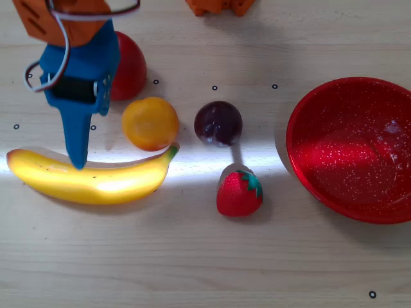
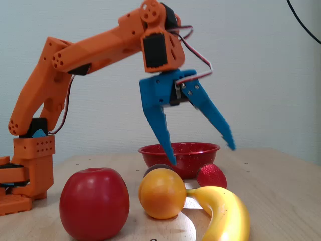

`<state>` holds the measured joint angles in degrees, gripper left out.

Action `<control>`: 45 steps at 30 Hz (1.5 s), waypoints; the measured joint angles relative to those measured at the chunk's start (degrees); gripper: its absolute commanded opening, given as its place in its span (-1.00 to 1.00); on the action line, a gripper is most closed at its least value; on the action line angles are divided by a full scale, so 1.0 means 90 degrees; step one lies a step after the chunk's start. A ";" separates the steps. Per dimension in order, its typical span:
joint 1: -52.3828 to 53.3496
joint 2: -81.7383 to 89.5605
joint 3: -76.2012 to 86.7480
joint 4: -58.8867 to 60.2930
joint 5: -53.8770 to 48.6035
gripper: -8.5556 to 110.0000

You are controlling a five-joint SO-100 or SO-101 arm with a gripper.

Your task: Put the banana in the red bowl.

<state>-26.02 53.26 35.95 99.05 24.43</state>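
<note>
Claw point(image 2: 200, 153) spread wide, holding nothing, raised above the banana point(image 1: 90, 178) in the fixed view. Overhead, one blue finger point(image 1: 77, 138) overlaps the banana's left half. Banana lies flat near the worktop's left edge; red bowl point(image 1: 308, 173) sits at the right edge.

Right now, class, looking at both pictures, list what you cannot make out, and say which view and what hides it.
- Apple: overhead view, mostly under the claw.
- Red bowl: overhead view, right side cut by the edge; fixed view, lower part behind the fruit.
- Banana: fixed view, end cut by the bottom edge.
- Plum: fixed view, mostly behind the orange.
- Claw height above the banana: unclear in both views.
</note>
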 measured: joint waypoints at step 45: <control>-0.0225 -0.3301 -0.2607 -0.0615 0.0723 0.20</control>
<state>-28.04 23.55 12.48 93.52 30.94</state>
